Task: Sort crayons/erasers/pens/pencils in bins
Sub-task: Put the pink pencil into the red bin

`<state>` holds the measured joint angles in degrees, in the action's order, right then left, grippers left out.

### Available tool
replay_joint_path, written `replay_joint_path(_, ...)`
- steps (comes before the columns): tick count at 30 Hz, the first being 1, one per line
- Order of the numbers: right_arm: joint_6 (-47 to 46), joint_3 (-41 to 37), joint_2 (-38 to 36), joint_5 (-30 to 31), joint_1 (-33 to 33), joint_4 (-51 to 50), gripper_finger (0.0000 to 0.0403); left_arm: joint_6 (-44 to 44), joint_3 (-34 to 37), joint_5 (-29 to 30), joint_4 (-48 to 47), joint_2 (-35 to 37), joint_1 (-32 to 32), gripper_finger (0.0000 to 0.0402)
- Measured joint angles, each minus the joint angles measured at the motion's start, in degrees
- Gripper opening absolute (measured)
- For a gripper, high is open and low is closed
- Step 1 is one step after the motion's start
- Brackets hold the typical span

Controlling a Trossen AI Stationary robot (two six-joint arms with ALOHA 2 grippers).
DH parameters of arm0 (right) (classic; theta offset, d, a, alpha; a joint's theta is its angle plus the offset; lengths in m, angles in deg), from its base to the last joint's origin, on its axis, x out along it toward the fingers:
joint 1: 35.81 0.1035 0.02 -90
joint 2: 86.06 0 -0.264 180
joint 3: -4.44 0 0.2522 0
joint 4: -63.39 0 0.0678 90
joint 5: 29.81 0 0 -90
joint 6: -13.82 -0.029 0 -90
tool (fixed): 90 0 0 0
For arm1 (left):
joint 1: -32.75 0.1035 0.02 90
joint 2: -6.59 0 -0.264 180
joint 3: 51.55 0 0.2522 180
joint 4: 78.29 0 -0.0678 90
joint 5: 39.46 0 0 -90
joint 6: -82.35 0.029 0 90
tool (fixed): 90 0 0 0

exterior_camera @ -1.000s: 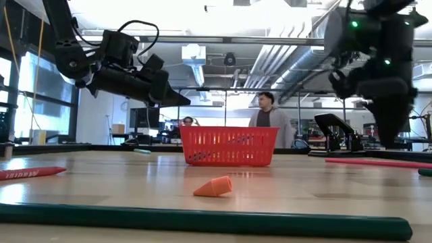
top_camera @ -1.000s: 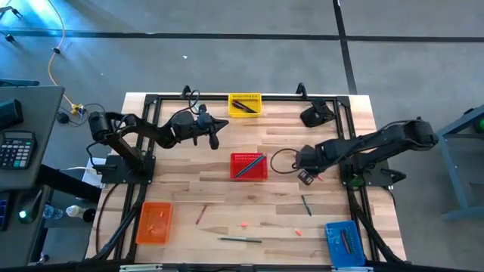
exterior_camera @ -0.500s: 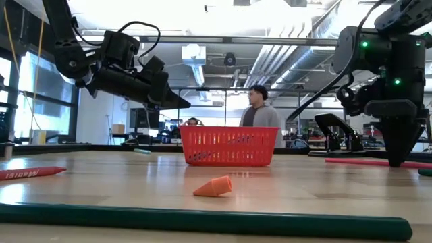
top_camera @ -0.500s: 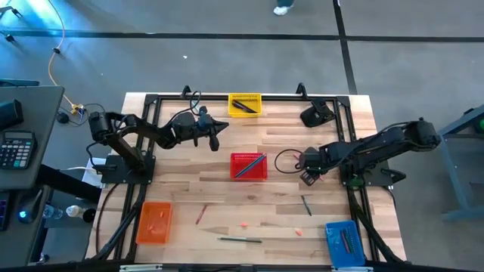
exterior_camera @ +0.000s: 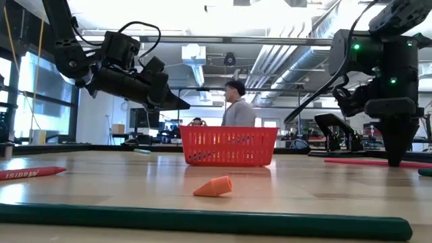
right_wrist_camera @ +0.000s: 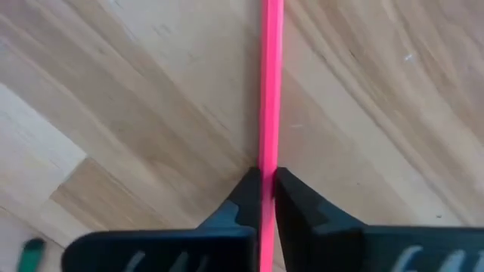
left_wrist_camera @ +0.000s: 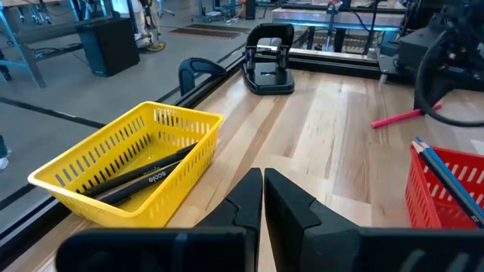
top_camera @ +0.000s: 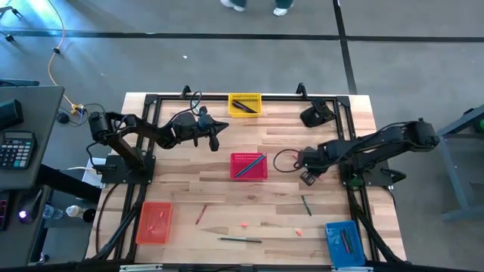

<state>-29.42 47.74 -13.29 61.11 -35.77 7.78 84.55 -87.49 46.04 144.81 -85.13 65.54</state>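
Lying flat on the table, pink pencil (right_wrist_camera: 271, 83) pinched between right pincer (right_wrist_camera: 262, 198) fingertips.

An open industrial lab or workshop: exposed ceiling ducts (exterior_camera: 270, 57), a grey concrete floor (top_camera: 227, 60) with taped lines, metal workbenches (left_wrist_camera: 68, 34), and a person (exterior_camera: 237, 108) walking behind the tabletop (exterior_camera: 304, 182).

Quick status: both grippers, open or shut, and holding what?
Left gripper: shut, empty, raised near the yellow bin.
Right gripper: shut on the pink pencil, down at the table.
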Motion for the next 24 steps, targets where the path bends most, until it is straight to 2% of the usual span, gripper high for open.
replay_joint_path(5, 3.47, 5.56, 0.03, 2.61, -0.58, -3.59, 0.0013, -0.28, 0.00, 0.08, -0.10, 0.00, -0.15, 0.0007)
replay_joint_path(15, 11.16, 21.72, 0.02, 10.90, -0.53, -18.97, 0.0006, -3.55, 0.00, 0.70, -2.00, 0.02, 3.52, 0.0007)
replay_joint_path(20, 23.15, 30.91, 2.98, 14.70, -0.51, -22.69, 0.0006, -3.76, 0.00, 0.70, -3.58, 0.02, 4.12, 0.0007)
replay_joint_path(24, 35.13, 38.33, 9.81, 17.05, -0.34, -23.91, 0.0005, -4.37, 0.00, 0.68, -3.73, 0.02, 3.89, 0.0007)
